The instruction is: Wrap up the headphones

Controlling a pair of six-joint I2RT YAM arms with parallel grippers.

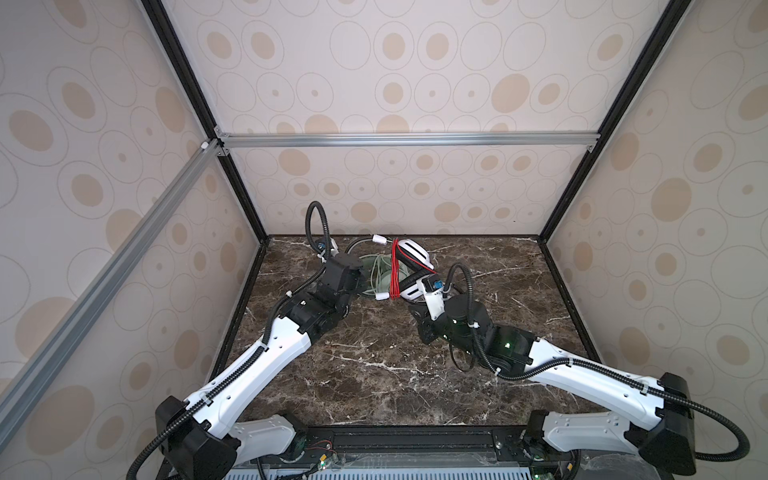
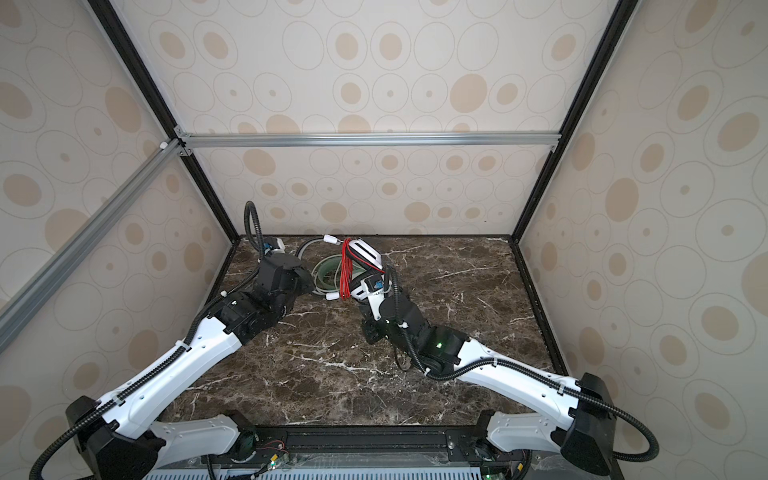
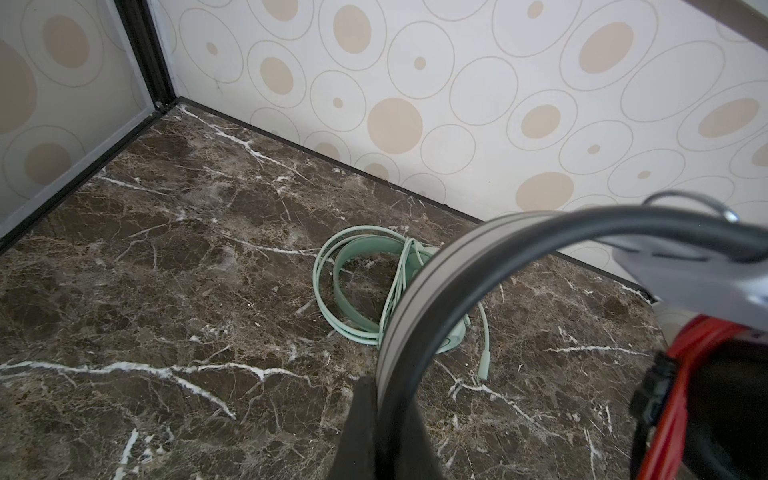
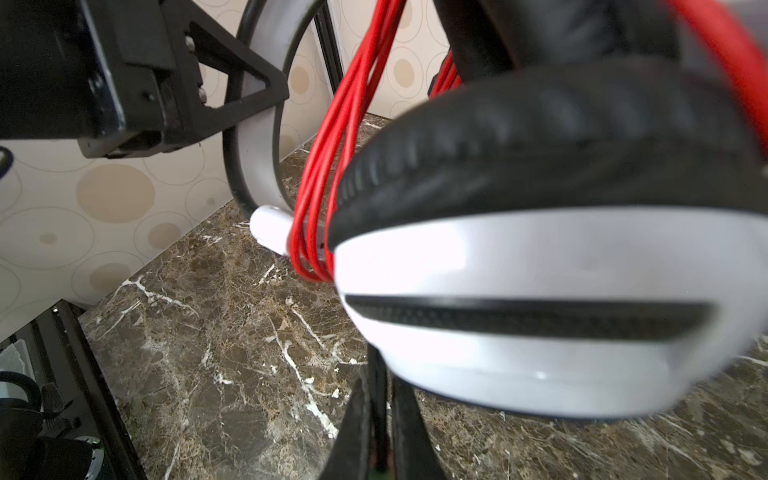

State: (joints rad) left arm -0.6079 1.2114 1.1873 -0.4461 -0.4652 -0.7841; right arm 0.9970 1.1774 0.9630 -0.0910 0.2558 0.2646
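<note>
The white-and-black headphones [image 1: 413,251] [image 2: 365,251] hang above the table near the back wall, held between both arms. Their red cable [image 1: 395,270] [image 2: 345,274] [image 4: 320,174] is looped in several turns across the frame beside the ear cups. My left gripper [image 3: 390,399] [image 1: 360,274] is shut on the grey headband [image 3: 457,266]. My right gripper [image 4: 380,386] [image 1: 422,277] is shut on a thin dark piece just under the white ear cup [image 4: 540,257]. The mint-green headphones [image 3: 357,266] [image 1: 376,272] lie on the table beneath, their pale cable coiled round them.
The dark marble table [image 1: 374,374] is walled by patterned panels on three sides. The back wall [image 1: 395,191] stands close behind the headphones. The mint cable's plug [image 3: 484,365] lies loose on the marble. The left arm's black wrist [image 4: 124,75] is near the headband.
</note>
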